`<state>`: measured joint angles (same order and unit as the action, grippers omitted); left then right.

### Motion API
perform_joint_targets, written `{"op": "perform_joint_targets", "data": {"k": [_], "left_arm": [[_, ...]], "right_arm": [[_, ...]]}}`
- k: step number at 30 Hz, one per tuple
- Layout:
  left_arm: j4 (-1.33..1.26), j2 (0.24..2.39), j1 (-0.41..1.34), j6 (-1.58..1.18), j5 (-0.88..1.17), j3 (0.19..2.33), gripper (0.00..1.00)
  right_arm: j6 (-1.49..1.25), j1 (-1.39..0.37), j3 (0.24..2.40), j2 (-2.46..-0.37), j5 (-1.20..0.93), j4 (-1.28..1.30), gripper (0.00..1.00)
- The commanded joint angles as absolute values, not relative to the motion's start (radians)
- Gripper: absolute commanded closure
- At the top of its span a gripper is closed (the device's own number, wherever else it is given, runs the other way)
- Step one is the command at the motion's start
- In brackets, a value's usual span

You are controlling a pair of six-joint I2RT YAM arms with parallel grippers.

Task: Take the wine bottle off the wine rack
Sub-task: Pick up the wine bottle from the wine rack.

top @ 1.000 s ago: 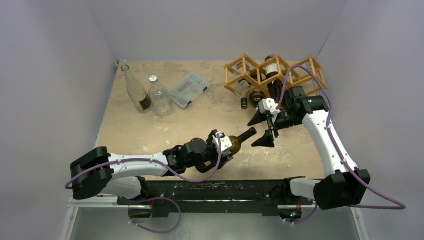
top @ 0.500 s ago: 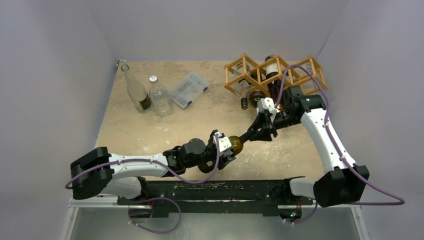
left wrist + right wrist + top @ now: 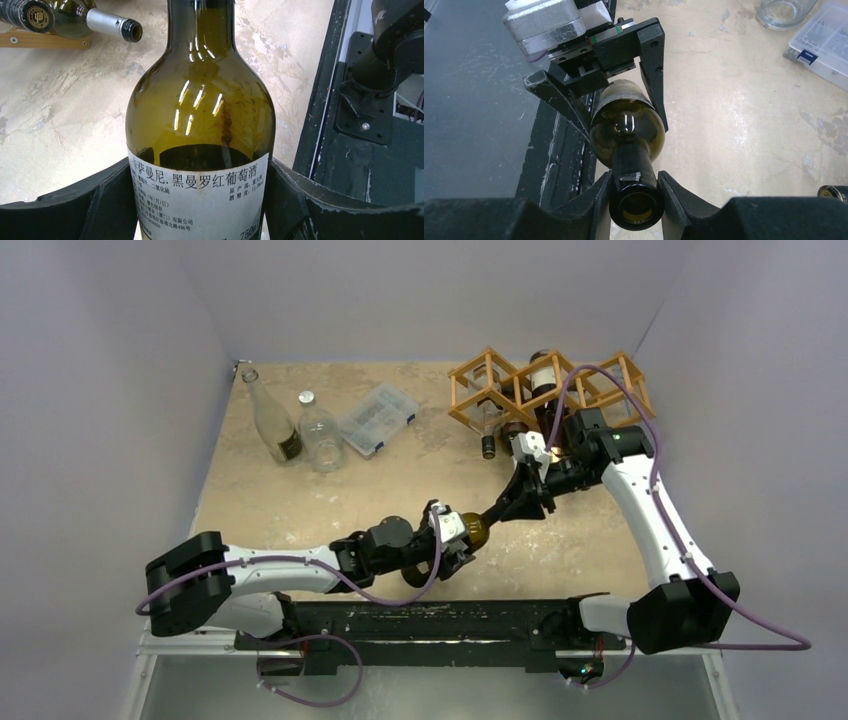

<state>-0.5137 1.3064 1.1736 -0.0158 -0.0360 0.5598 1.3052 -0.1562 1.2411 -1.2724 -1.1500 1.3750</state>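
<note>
Wine bottle [image 3: 200, 115] label [image 3: 197, 200] reads "750ml" (under Chinese text).

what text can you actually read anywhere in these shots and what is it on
"萨曼尼.黑曼罗红葡萄酒": large line on the white label of the wine bottle; a character before it is cut off.
"750ml": bottom edge of the same label, partly cropped.
Label's smaller print: too small to read reliably.
Dark bottle cap, left wrist view: gold round emblem, no legible letters.
Clear plastic box: blue sticker, too small to read.

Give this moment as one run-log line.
wine bottle: off rack, in both hands | left hand: grips body | right hand: shut on neck | wine rack: holds other bottles
</note>
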Motion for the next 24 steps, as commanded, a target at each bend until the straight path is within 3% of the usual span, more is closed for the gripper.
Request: {"op": "perform_joint_targets", "data": {"k": [1,6,11,16,24], "left_arm": [[-0.620,1.333,1.157,-0.108,-0.009,0.648,0.69],[-0.738,1.403,1.126,-0.231,0.047,0.639,0.32],[-0.784,1.442,1.123,-0.267,0.043,0.655,0.12],[-0.706,1.443,1.112,-0.285,0.065,0.696,0.01],[-0.580,1.336,1.068,-0.286,0.103,0.688,0.00]], "right_arm": [[1.197,-0.163,1.362,-1.280,-1.145,1.378,1.00],[1.154,-0.165,1.390,-1.272,-1.117,1.363,1.00],[1.078,-0.174,1.383,-1.232,-1.078,1.297,1.00],[1.027,-0.183,1.390,-1.200,-1.040,1.252,1.00],[1.013,-0.190,1.427,-1.187,-0.998,1.253,1.00]]}}
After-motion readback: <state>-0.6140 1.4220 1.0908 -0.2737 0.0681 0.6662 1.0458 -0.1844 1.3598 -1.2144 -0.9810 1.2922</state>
